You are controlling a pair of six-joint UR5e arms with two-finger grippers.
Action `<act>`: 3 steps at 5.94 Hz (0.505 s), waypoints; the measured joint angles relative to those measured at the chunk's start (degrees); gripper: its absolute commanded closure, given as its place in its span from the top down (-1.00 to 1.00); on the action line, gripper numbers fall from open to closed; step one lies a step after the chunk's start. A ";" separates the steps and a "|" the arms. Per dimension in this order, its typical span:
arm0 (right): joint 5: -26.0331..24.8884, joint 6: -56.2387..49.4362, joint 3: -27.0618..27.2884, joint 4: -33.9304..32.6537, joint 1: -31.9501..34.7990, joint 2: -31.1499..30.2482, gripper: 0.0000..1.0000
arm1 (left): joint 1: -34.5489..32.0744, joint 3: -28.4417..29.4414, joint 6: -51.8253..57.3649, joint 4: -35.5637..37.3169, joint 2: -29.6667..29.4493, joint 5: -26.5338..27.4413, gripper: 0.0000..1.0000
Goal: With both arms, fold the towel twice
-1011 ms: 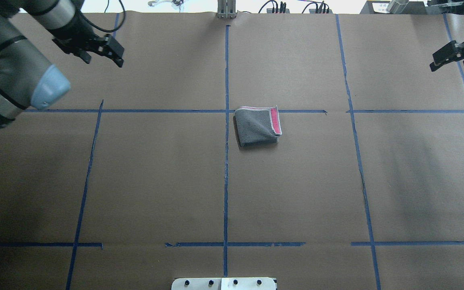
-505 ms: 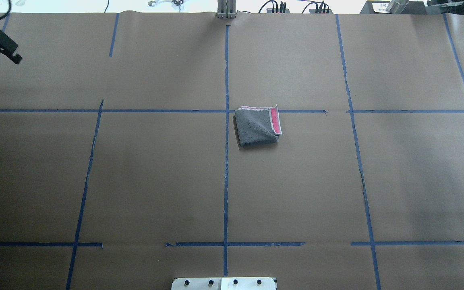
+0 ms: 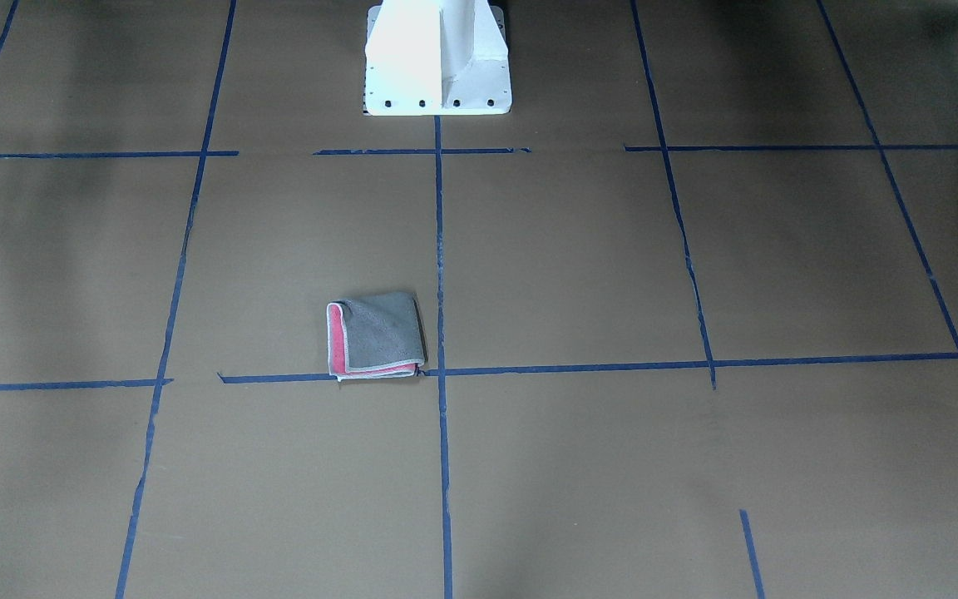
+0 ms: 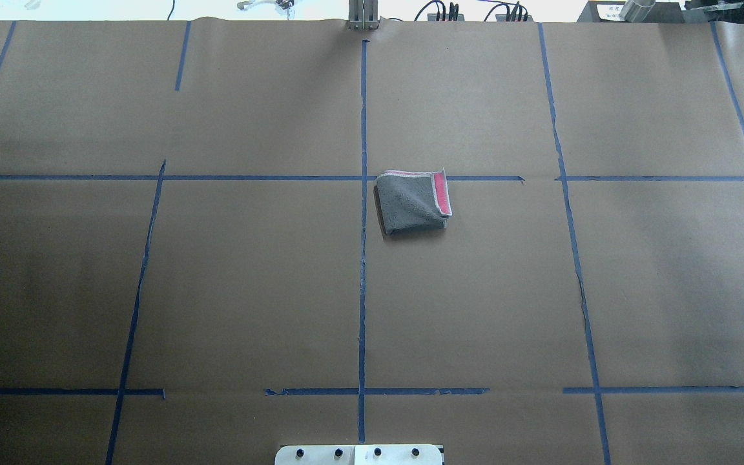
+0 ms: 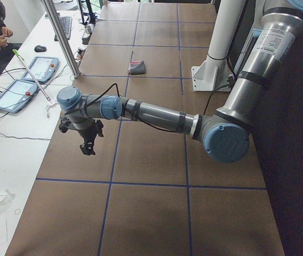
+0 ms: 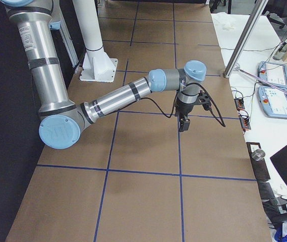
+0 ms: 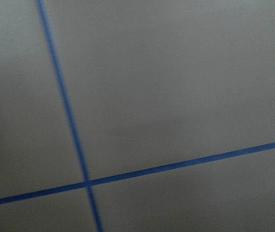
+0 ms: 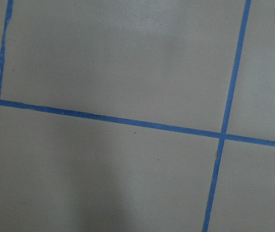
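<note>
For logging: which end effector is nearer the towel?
Right. The towel lies right of centre; the right end effector hangs far right of it, the left end effector farther left.

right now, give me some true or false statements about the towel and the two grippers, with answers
1. The towel lies folded, grey face up. True.
2. A pink strip shows along one of its edges. True.
3. The left gripper is gripping the towel. False: it hangs over bare brown paper, far from the towel.
4. The right gripper rests on the towel. False: it too hangs over bare paper, away from the towel.
</note>
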 measured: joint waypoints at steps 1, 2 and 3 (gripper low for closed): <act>-0.05 0.16 0.03 0.16 0.00 -1.72 1.00 | -2.13 1.00 1.25 -3.03 3.80 -0.04 1.00; -0.09 0.14 0.28 0.25 0.11 -3.38 1.00 | -3.02 1.15 1.37 -7.57 7.87 -0.10 1.00; -0.16 -0.11 0.85 0.54 0.33 -4.66 1.00 | -3.37 0.02 1.01 -9.39 9.94 0.00 1.00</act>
